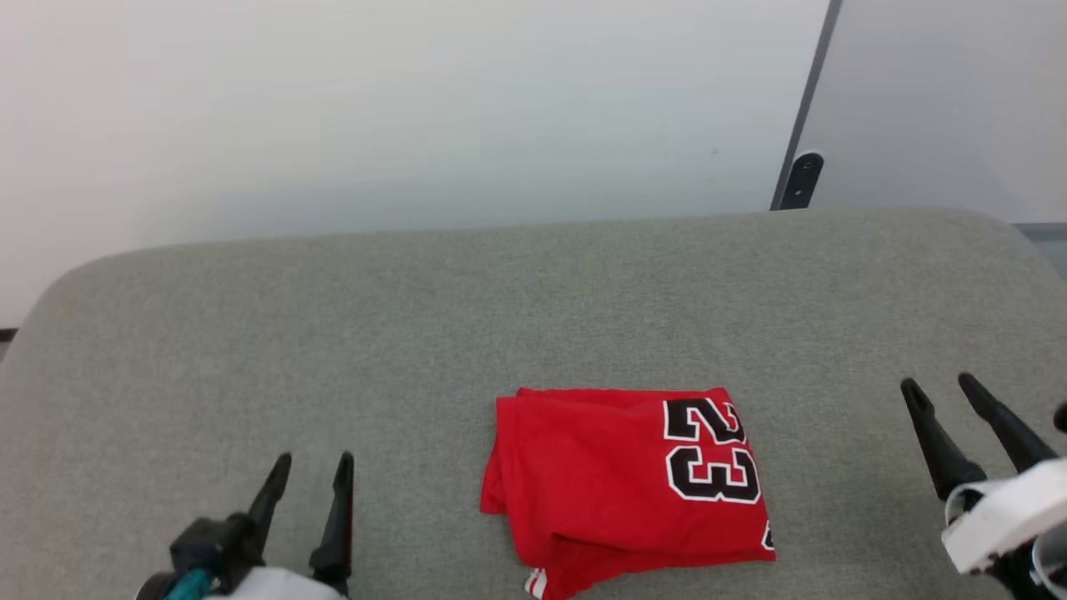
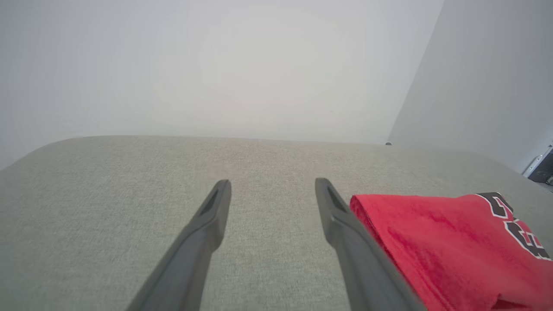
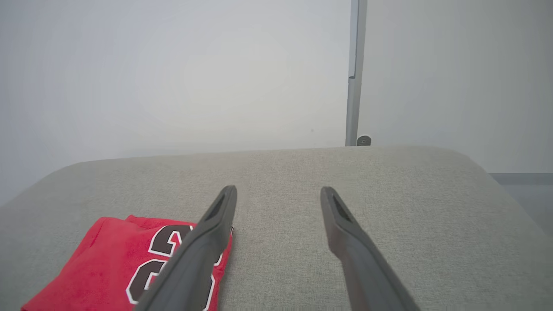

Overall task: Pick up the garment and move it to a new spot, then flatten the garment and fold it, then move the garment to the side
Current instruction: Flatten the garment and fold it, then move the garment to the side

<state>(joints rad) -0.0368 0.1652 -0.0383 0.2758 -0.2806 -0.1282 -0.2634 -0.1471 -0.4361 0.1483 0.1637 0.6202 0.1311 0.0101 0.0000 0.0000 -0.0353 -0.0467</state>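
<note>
Head view: the folded shirt (image 1: pixel 625 479) lies lower centre on the grey surface (image 1: pixel 250 333). The left tool (image 1: pixel 315 458), lower left, and right tool (image 1: pixel 938 383), lower right, stand spread wide and empty, clear of it; bare surface runs up to the rounded far edge.

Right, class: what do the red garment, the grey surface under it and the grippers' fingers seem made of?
Garment: soft matte cloth, likely knit; it folds and creases. Grey surface: woven upholstery, apparently; fine weave shows. Fingers of the left gripper: dark, matte, smooth; probably plastic.
</note>
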